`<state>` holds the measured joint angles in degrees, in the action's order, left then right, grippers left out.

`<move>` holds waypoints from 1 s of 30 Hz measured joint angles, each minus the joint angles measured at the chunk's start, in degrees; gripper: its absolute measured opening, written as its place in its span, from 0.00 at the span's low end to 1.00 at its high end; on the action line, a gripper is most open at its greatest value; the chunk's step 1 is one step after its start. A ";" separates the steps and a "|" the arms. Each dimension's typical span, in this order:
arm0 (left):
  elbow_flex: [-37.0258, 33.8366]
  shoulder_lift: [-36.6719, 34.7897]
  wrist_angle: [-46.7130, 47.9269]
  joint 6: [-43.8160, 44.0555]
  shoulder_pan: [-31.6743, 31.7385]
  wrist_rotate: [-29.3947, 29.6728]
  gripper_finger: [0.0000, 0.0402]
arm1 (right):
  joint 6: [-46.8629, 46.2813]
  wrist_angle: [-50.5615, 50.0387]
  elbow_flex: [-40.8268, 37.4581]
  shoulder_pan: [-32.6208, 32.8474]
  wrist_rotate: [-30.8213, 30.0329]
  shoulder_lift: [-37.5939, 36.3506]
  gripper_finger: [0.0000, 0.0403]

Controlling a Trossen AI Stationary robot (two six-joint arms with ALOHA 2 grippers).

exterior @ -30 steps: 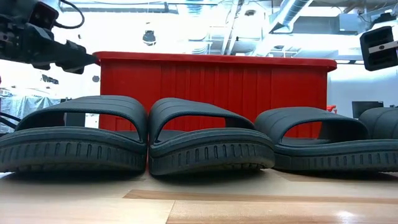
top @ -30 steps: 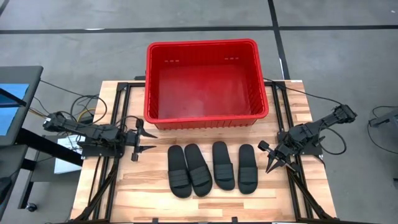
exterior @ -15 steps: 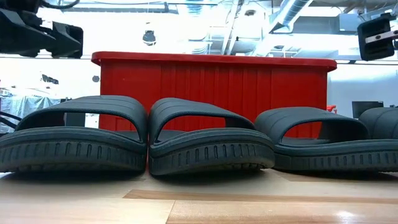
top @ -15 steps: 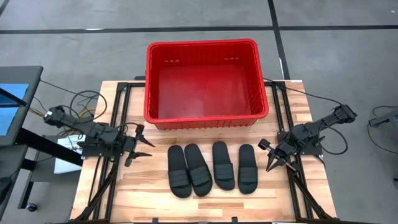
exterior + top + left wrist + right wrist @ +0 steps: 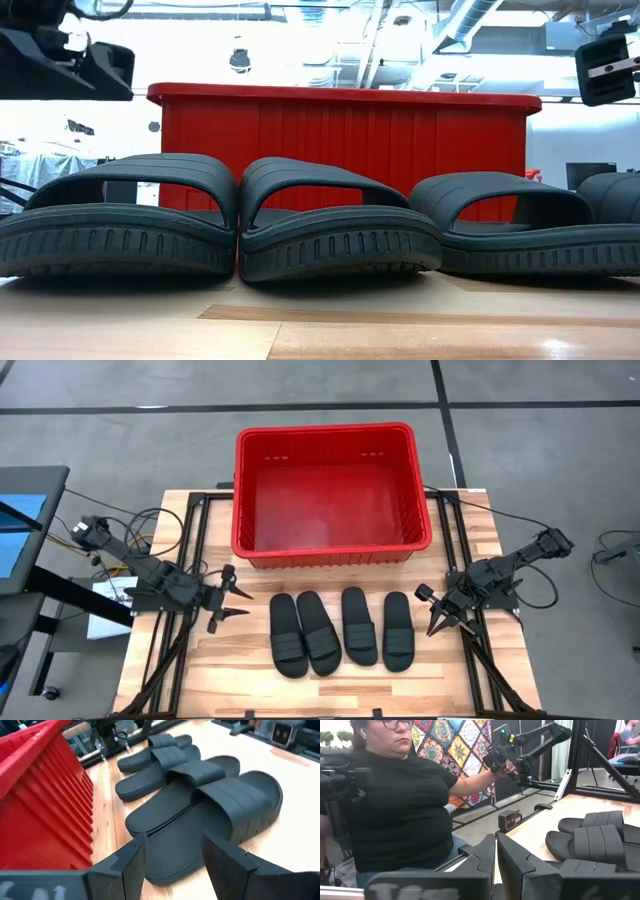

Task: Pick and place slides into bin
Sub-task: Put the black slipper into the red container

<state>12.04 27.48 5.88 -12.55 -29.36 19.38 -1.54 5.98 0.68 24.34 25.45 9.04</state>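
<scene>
**Slides lined up on the surface, both pincers off to the sides**

Slides, 4 matte black slip-on sandals with wide ribbed straps [image 5: 342,630], lie side by side in a row on the pale wooden plank surface [image 5: 250,685], as 2 pairs: each pair's sandals touch or nearly touch, with a narrow gap between the pairs. None is being held. The large rectangular red plastic bin with tall ribbed walls and a rim [image 5: 333,552] stands just behind the row, at the far edge of the surface, and its inside shows only bare red floor.

The left pincer [image 5: 233,601] hangs beside the leftmost sandal, apart from it, its 2 dark fingers partly open and released; in the left wrist view those fingers [image 5: 131,865] frame the toe end of the nearest sandal without touching it. The right pincer [image 5: 434,618] sits just beside the rightmost sandal, also clear of it, and its fingers [image 5: 487,855] lie clenched almost together with only a thin slit between them, gripping nothing.

Beyond the surface, the right wrist view shows a person in a black t-shirt [image 5: 400,800] seated beside it, one hand [image 5: 506,767] on a black handle of another arm rig.
</scene>
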 joint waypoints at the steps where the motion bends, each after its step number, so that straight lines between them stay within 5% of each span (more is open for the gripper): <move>1: 1.21 1.51 0.43 -0.13 0.00 0.00 0.44 | 0.00 -0.02 -0.01 0.00 0.00 0.00 0.03; 14: 25.14 24.68 21.30 13.75 0.11 6.92 0.44 | 0.00 -0.01 -0.01 0.00 0.00 0.00 0.03; 19: 33.38 31.78 22.61 15.70 0.09 6.14 0.44 | 0.00 -0.02 0.01 0.00 0.00 0.00 0.03; 30: 38.15 40.19 7.65 20.26 0.09 -10.52 0.44 | 0.00 -0.02 -0.01 0.00 0.00 0.00 0.03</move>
<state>50.19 67.67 13.53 7.71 -29.28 8.85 -1.54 5.96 0.67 24.34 25.45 9.04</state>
